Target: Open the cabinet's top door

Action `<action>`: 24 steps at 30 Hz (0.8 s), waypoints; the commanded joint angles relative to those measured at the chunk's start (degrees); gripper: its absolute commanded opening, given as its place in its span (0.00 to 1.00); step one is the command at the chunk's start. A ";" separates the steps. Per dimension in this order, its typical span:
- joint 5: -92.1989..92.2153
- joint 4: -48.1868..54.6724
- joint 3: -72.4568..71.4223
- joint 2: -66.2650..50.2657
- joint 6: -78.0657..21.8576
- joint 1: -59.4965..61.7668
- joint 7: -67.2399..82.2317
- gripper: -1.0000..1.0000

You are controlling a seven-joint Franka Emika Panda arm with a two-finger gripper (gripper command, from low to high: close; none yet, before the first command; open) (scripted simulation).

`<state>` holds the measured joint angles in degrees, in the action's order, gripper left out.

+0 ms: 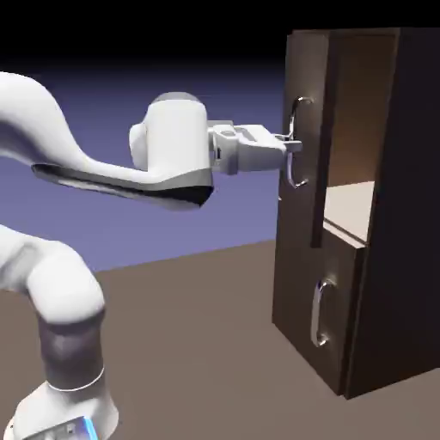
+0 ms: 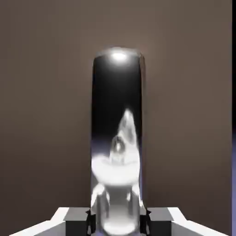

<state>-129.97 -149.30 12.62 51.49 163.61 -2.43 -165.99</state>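
A: What is standing at the exterior view's left?
B: Item one: a white robot arm [image 1: 73,301], its base resting on the brown worktop [image 1: 189,344], its upper links reaching rightward before a blue-violet backdrop [image 1: 206,228].
A: And next along?
B: Item two: the tool [image 1: 292,142], pointing to the right and gripping item three, the long curved silver handle [image 1: 296,163], between its fingers. The handle is running upright and bowing outward from its door.
A: Where is the top door [image 1: 308,69] sitting?
B: Item four, dark brown: it is forming the upper front of the cabinet [image 1: 408,215] and standing partly open, its near edge swinging clear of the frame. A pale shelf [image 1: 348,206] is showing through the opening.
A: Anything below?
B: Item five: the lower door [image 1: 301,284], lying closed under the top door and carrying a smaller curved silver handle [image 1: 320,314]. The cabinet's dark side is closing the row at the right.
A: And the hand view?
B: Left to right: brown door panel; one grey fingertip at the bottom edge; the shiny handle, rising upright between the fingertips and mirroring pale shapes; the other fingertip; more panel; then a narrow dark and bluish strip, bordering the panel's edge.
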 commanded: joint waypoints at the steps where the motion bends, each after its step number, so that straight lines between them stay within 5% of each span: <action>1: 1.44 -0.51 -1.92 0.44 0.18 2.07 -0.02 0.00; 14: 20.25 -4.68 -23.76 9.43 9.36 28.92 1.34 0.00; 24: 45.17 -10.87 -28.52 17.13 3.20 28.36 21.14 0.00</action>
<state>-84.84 -160.15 -15.89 68.63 166.87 25.94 -144.84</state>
